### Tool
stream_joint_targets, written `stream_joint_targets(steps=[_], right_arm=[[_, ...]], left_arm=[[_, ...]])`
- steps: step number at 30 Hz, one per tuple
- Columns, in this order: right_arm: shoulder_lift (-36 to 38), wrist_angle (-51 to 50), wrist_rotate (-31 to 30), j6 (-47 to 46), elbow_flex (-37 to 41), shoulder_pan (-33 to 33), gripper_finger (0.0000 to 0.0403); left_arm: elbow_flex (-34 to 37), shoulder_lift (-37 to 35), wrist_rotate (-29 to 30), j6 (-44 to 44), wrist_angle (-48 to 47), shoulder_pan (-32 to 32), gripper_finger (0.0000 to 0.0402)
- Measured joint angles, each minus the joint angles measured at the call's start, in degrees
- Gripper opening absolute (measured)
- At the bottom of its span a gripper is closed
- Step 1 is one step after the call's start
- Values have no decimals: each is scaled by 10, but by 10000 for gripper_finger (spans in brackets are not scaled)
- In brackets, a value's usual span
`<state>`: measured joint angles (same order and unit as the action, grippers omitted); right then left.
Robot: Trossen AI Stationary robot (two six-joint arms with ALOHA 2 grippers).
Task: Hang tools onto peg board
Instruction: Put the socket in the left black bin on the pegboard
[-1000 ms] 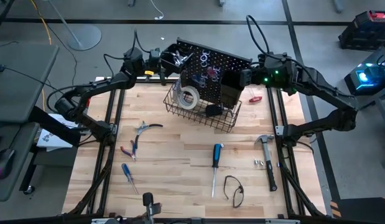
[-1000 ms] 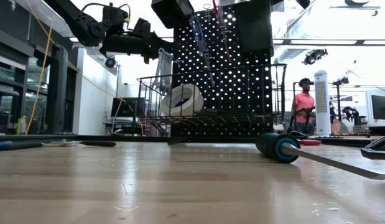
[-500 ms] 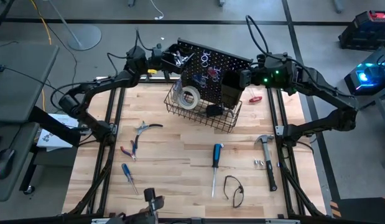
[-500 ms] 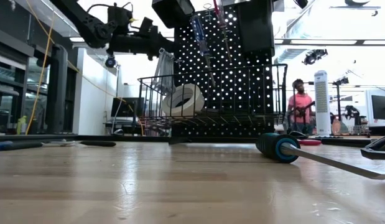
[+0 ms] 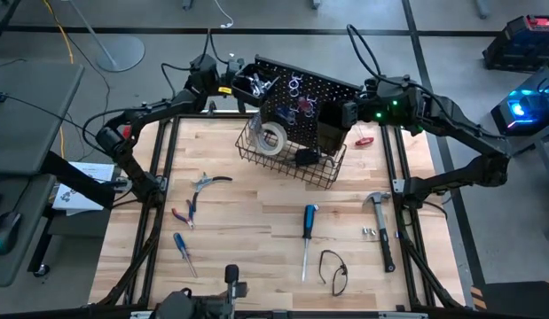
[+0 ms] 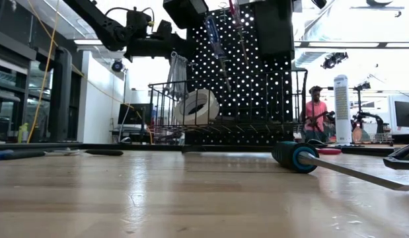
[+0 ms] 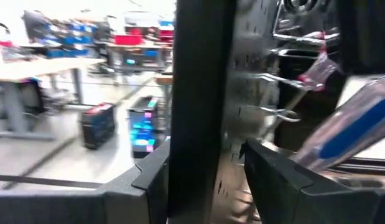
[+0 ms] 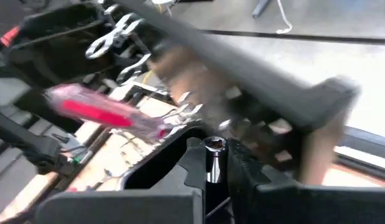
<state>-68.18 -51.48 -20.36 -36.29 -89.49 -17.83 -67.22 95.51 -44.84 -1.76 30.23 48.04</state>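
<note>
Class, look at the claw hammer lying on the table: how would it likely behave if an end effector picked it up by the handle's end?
The hammer looks rigid, so no flopping. Its metal head sits at one end, so it would probably tip head-down. Its long black handle seems narrow and may twist in a grip.

bench (image 5: 256,239): pale wood | lying on it: pliers (image 5: 187,211); blue screwdrivers (image 5: 307,232), (image 5: 183,251); claw hammer (image 5: 383,229); peg board (image 5: 296,111) standing at far edge
</note>
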Motion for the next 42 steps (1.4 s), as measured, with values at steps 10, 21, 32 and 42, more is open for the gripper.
stream_joint_targets(steps=[10, 21, 32, 42], right_arm=[[0, -2, -5, 29, 0, -17, 20], [0, 30, 0, 43, 0, -72, 20], [0, 74, 55, 67, 0, -138, 20], [0, 130, 121, 68, 0, -191, 20]], left_arm=[[0, -25, -81, -72, -29, 15, 172], [0, -36, -78, -72, -42, 11, 172], [0, -37, -78, -129, -50, 4, 172], [0, -37, -60, -44, -101, -9, 172]])
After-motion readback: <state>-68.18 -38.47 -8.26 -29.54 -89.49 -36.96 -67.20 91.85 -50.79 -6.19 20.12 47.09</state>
